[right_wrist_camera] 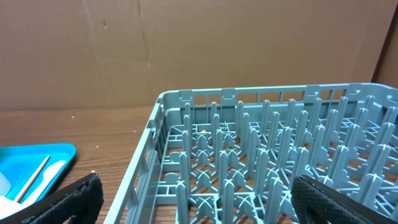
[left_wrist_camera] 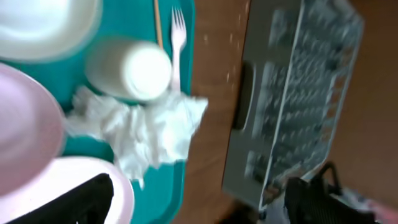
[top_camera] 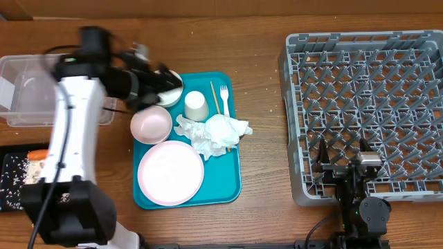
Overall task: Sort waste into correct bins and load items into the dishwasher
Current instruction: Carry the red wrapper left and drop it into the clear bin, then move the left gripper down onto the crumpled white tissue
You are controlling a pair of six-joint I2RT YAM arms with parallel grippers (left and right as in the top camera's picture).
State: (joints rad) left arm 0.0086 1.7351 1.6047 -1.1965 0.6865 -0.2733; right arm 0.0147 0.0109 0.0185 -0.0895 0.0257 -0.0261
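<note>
Tabletop (top_camera: 263,41) of brown wood seen from above, with two robot arms at its near edge. By the left edge sits the clear tub (top_camera: 28,104). At the near-left corner, the black tray (top_camera: 10,166) holds an orange carrot (top_camera: 38,153) and pale rice scraps (top_camera: 14,187).

The left gripper (top_camera: 169,84) hovers over a white bowl (left_wrist_camera: 43,25) at the far-left corner of the teal tray (top_camera: 232,187). Its fingers are spread wide with nothing between them, and its wrist view is blurred.

On the teal tray lie a pink bowl (top_camera: 151,124), pink plate (top_camera: 170,173), white cup (top_camera: 196,106), white fork (top_camera: 224,100) and crumpled napkins (top_camera: 214,135).

The napkins look like the next pick. Pinch the top of the wad and lift straight up, keeping off the cup and fork just beside it. Then swing left to the tub.

Bare wood separates the teal tray from the grey dish rack (top_camera: 360,83) at the right edge, which holds nothing yet.

The right gripper (right_wrist_camera: 204,200) sits at the rack's near rim, jaws wide apart and empty, so the middle of the table is open for moving.
</note>
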